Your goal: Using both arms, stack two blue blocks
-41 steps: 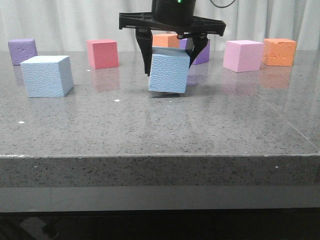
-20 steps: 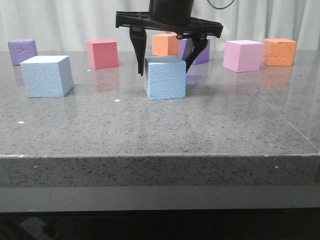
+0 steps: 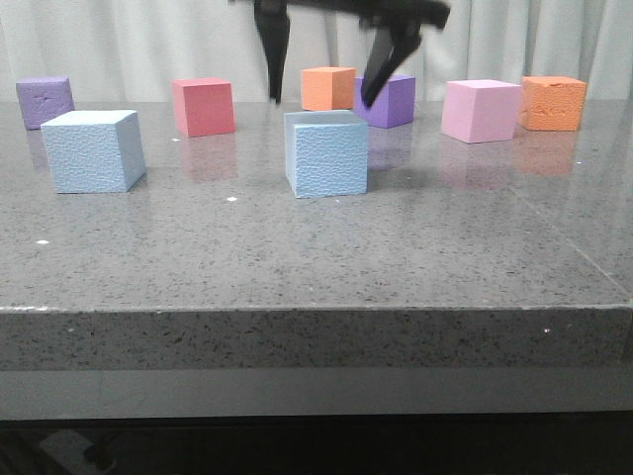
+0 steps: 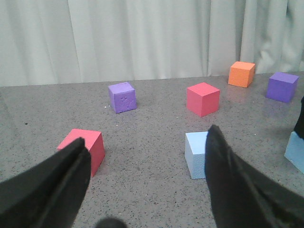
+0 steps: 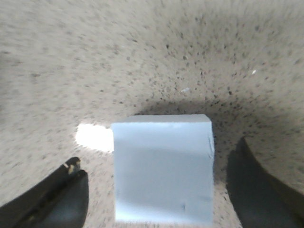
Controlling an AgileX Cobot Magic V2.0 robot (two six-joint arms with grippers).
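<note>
The speckled grey stone table (image 3: pixel 316 257) carries two pebbled, pale blue foam blocks: one (image 3: pixel 326 153) sits flat at centre, the other (image 3: pixel 92 150) well apart to its left. The right gripper (image 3: pixel 324 94) hangs splayed wide above the centre cube, empty. The left gripper (image 4: pixel 145 156) gapes empty too, likely waiting its turn.
</note>
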